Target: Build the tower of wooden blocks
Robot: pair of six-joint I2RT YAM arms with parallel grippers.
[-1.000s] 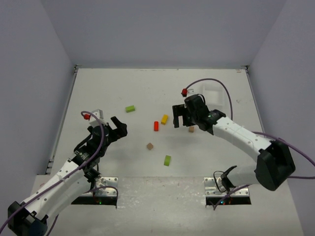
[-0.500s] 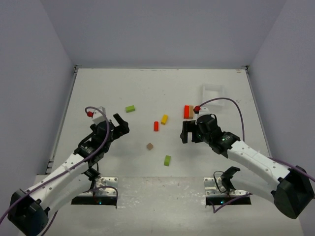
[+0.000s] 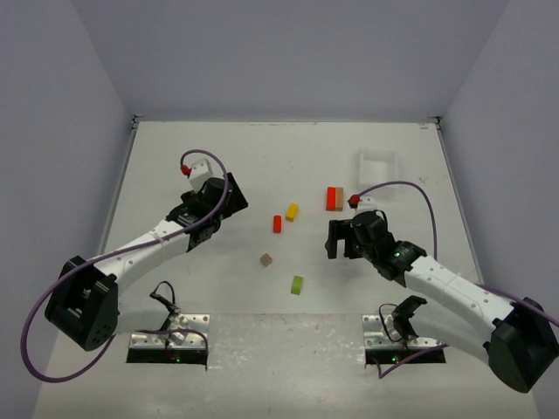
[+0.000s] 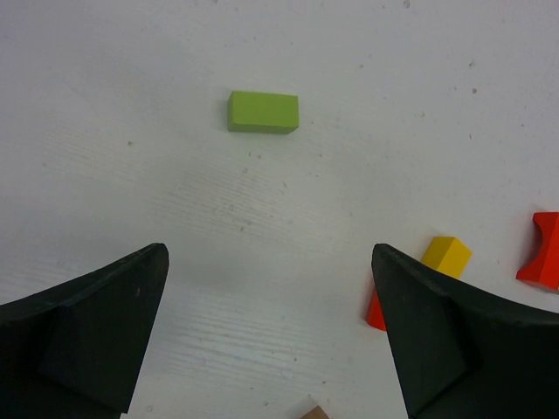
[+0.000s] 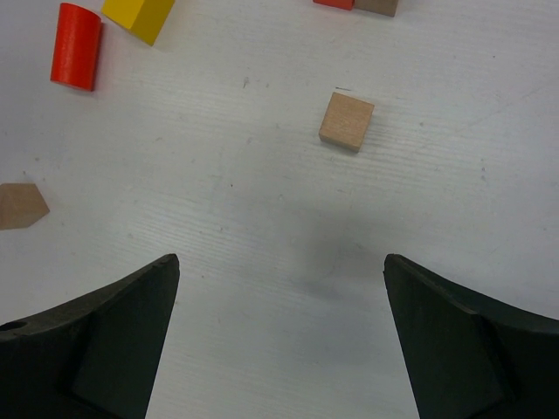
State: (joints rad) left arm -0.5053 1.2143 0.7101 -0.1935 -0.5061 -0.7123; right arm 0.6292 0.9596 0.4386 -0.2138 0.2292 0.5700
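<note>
both hands are empty with fingers spread wide: the left hand has a lime green bar lying ahead of it, and the right hand a plain brown cube. the other wood blocks lie loose and unstacked on the surface: a yellow block near a red cylinder, a second brown cube and a green piece. a red block touches a brown block near the white tray.

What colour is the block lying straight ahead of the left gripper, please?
Lime green; the block shows best in left wrist view.
</note>
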